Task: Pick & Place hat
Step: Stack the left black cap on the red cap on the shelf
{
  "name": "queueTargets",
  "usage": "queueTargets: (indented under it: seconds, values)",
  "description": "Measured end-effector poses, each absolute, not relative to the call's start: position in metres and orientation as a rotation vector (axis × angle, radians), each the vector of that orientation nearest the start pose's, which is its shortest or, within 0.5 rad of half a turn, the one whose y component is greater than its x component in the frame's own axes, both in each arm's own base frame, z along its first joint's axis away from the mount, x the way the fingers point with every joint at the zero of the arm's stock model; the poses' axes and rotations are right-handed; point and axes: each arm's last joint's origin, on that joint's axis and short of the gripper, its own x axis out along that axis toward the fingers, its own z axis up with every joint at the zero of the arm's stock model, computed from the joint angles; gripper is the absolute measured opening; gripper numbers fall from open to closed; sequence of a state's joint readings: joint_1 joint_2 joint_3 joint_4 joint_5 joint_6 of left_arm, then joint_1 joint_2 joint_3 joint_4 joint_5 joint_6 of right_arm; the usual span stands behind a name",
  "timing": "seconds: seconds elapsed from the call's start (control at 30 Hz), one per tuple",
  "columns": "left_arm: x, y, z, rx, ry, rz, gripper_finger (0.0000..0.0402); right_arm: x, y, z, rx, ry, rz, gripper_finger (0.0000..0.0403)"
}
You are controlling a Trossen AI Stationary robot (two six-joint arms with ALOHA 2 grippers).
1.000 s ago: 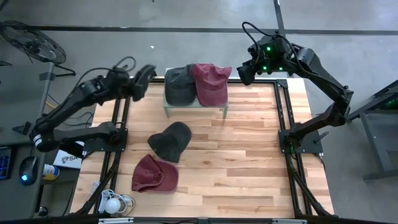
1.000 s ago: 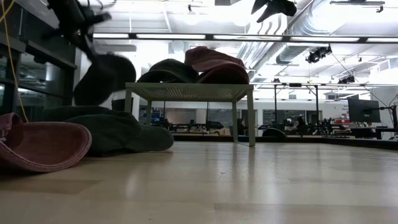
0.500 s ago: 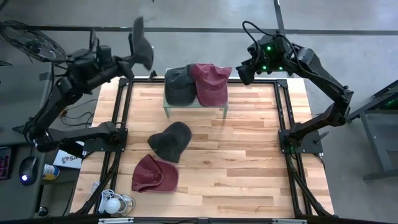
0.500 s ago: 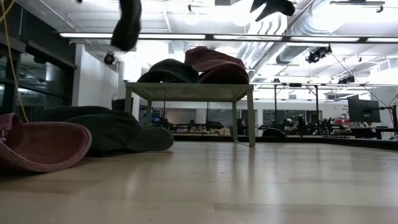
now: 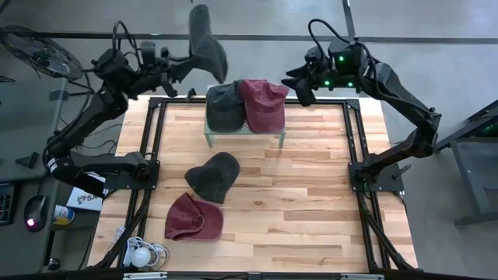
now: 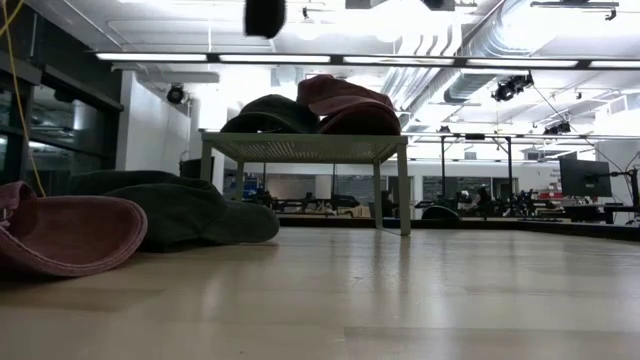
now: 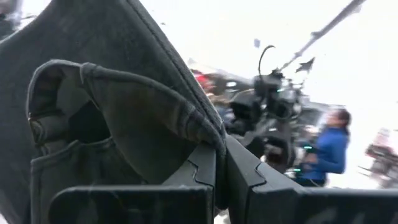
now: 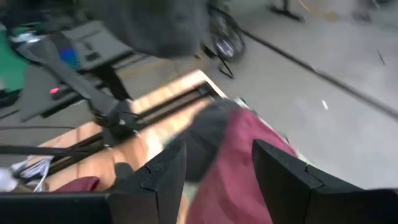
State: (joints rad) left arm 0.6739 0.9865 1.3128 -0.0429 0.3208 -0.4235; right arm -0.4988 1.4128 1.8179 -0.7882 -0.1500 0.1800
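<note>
on the table [image 5: 311, 194], the small rack [image 5: 245, 131] is carrying a dark hat [image 5: 223, 106] and a maroon hat [image 5: 263, 103] side by side. in front of the rack, a dark hat [image 5: 212, 174] and a maroon hat [image 5: 194, 218] are lying on the wood. above the rack's far-left corner, the left gripper [image 5: 184, 68] is pinching shut on a raised dark hat [image 5: 207, 45]. beside the rack's far-right corner, the right gripper [image 5: 298, 84] is hovering, fingers apart, holding nothing.

Table [image 5: 311, 202]: rack [image 5: 245, 134], grey hat [image 5: 212, 176], maroon hat [image 5: 194, 218].
</note>
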Motion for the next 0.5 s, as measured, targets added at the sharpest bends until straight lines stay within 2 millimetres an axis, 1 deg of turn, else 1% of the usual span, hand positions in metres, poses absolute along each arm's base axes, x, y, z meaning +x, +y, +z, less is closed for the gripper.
queueTargets:
  seconds: [0.07, 0.2, 0.3, 0.43, 0.5]
  values:
    - [0.153, 0.109, 0.488, -0.264, -0.356, 0.242, 0.0004, 0.244, -0.118, 0.484, 0.24, 0.3, -0.327, 0.0177]
    - [0.166, 0.119, 0.49, -0.275, -0.426, 0.213, 0.0004, 0.255, -0.101, 0.495, 0.109, 0.209, -0.255, 0.0177]
    - [0.174, 0.126, 0.491, -0.275, -0.48, 0.193, 0.0004, 0.261, -0.087, 0.501, -0.01, 0.158, -0.298, 0.0177]
    - [0.183, 0.132, 0.493, -0.288, -0.548, 0.142, 0.0004, 0.272, -0.069, 0.505, -0.219, 0.14, -0.426, 0.0177]
    - [0.187, 0.136, 0.492, -0.303, -0.566, 0.125, 0.0004, 0.279, -0.061, 0.506, -0.317, 0.137, -0.451, 0.0177]
